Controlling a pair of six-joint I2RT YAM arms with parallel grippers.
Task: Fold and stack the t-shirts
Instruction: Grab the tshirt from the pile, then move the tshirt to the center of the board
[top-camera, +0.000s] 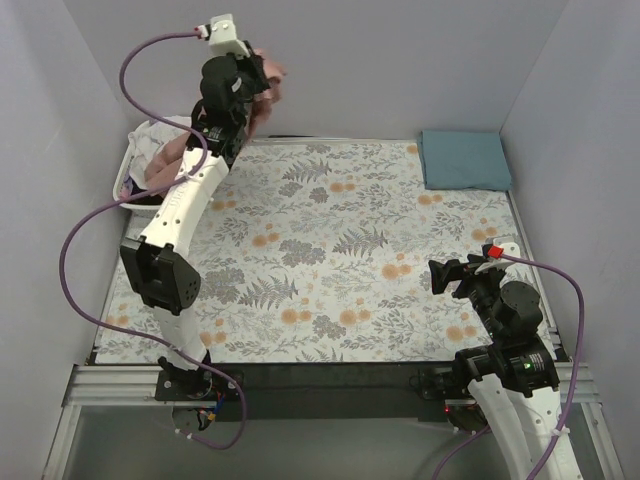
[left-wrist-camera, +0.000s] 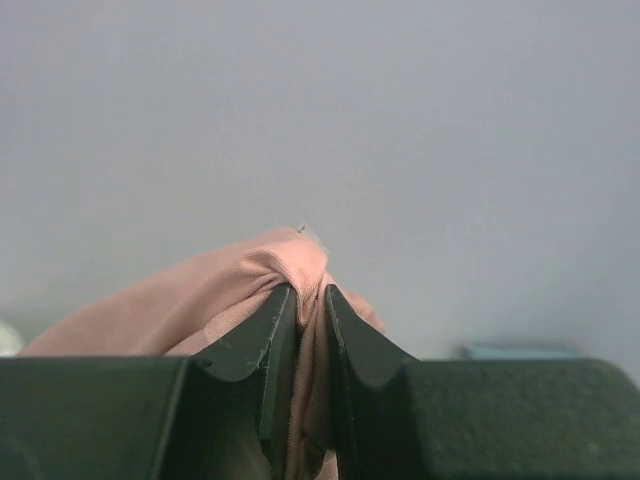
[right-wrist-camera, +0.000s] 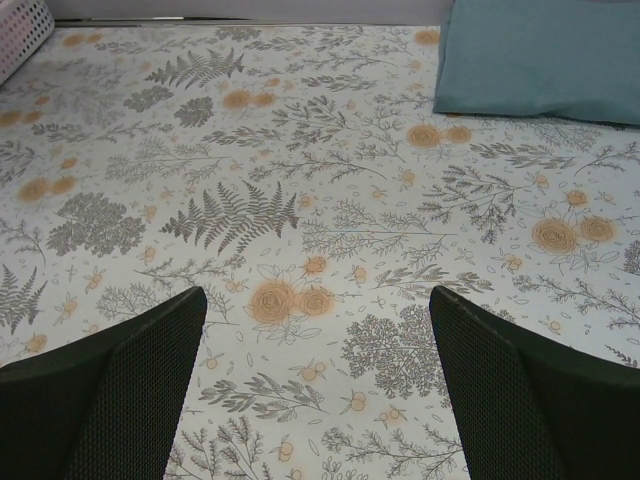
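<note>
My left gripper (top-camera: 262, 88) is raised high at the far left, above the basket, and is shut on a bunch of the dusty-pink t-shirt (top-camera: 272, 78). In the left wrist view the pink cloth (left-wrist-camera: 290, 265) is pinched between the two dark fingers (left-wrist-camera: 262, 335) of the gripper (left-wrist-camera: 310, 295). More pink cloth (top-camera: 165, 160) hangs down into the basket. A folded teal-blue t-shirt (top-camera: 464, 160) lies at the far right corner and shows in the right wrist view (right-wrist-camera: 540, 60). My right gripper (top-camera: 452, 274) is open and empty over the cloth near the right edge (right-wrist-camera: 315, 300).
A grey-and-orange floral cloth (top-camera: 330, 250) covers the table. A white slatted basket (top-camera: 135, 170) with clothes stands at the far left; its corner shows in the right wrist view (right-wrist-camera: 18, 30). Grey walls close in the back and both sides.
</note>
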